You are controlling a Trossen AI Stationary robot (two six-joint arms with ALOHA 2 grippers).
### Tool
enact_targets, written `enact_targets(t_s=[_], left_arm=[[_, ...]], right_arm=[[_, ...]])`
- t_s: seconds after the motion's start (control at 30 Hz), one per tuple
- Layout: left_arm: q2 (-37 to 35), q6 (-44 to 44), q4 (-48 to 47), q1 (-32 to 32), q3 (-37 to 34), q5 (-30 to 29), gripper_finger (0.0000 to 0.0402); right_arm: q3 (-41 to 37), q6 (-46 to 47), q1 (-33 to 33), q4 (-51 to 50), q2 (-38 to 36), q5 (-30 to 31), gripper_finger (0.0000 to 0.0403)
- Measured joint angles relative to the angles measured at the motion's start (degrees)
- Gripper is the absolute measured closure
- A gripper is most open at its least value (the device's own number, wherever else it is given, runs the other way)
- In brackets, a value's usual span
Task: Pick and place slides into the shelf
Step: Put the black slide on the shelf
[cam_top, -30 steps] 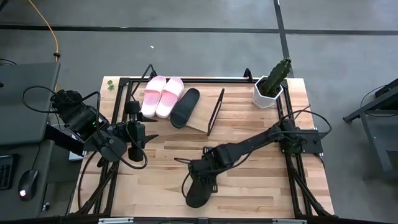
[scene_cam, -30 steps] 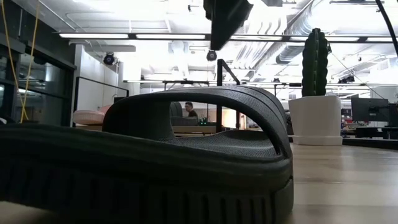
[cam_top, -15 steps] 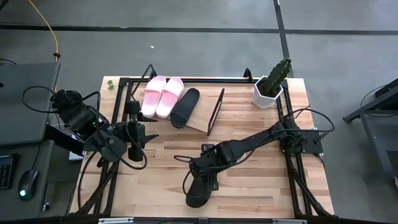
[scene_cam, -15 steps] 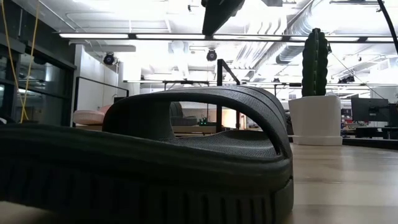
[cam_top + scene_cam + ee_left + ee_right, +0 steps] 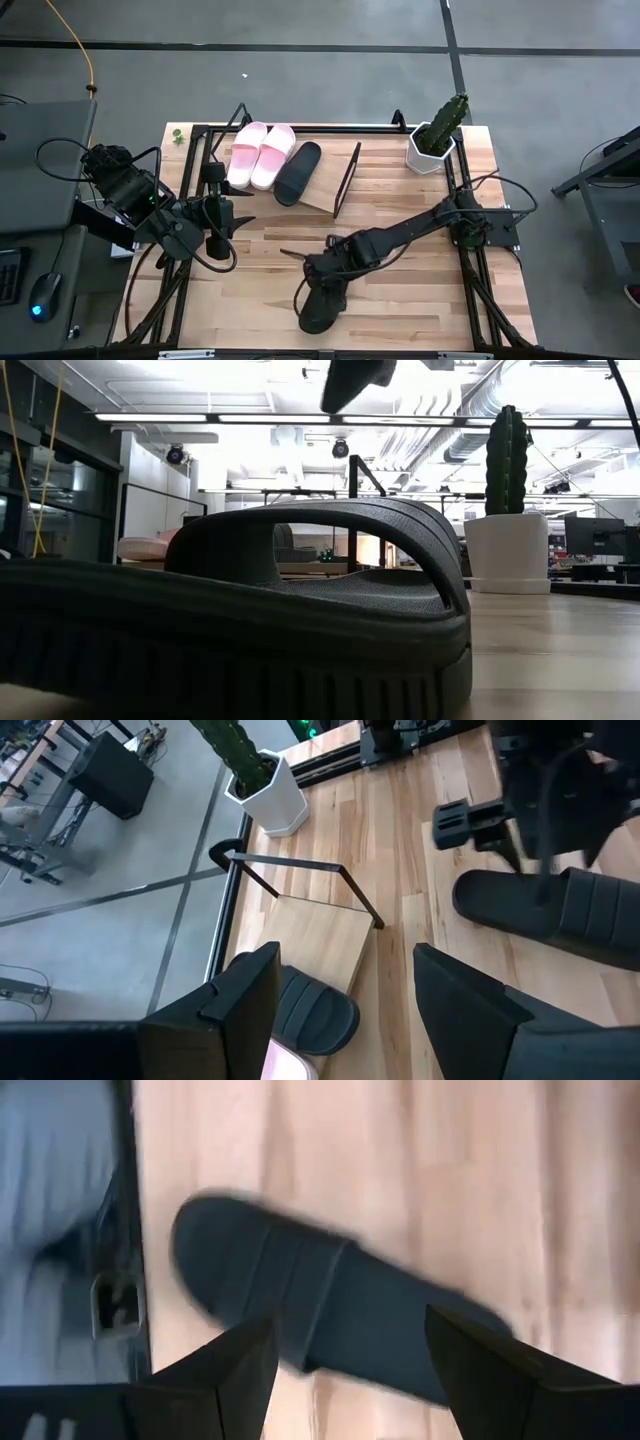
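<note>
One black slide (image 5: 318,308) lies flat on its sole on the table near the near edge and fills the low view (image 5: 230,610). My right gripper (image 5: 319,281) hangs open just above it, fingers pointing down; the slide's strap (image 5: 300,1295) shows between the fingers. The shelf (image 5: 325,192) stands at the far left, holding two pale pink slides (image 5: 260,155) and a second black slide (image 5: 297,172) side by side on its slanted board. My left gripper (image 5: 228,218) waits open at the table's left, facing the shelf (image 5: 310,935).
A white pot with a cactus (image 5: 432,148) stands at the far right corner. Black rails (image 5: 300,128) frame the tabletop. The shelf's right part is bare board beside its black wire end (image 5: 347,180). Bare wood lies between the shelf and the black slide on the table.
My right gripper has hardly moved, staying over the black slide on the table. That slide has stayed where it was.
</note>
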Motion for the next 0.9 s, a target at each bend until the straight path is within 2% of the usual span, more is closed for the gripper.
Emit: enact_targets(t_s=[0.13,0.4,0.67,0.9], left_arm=[[0.0,0.0,0.0,0.0,0.0,0.0,0.0191],[0.0,0.0,-0.1,0.0,0.0,0.0,0.0191],[0.0,-0.5,-2.2,0.0,0.0,0.0,0.0191],[0.0,-1.5,-3.5,0.0,0.0,0.0,0.0191]], right_arm=[[0.0,0.3,-0.8,0.1,0.1,-6.7,0.0164],[0.0,3.2,-5.4,1.3,0.0,-11.2,0.0164],[0.0,3.2,-8.5,6.9,-0.3,-19.0,0.0164],[0.0,6.0,-8.0,4.2,-0.5,-19.0,0.0164]])
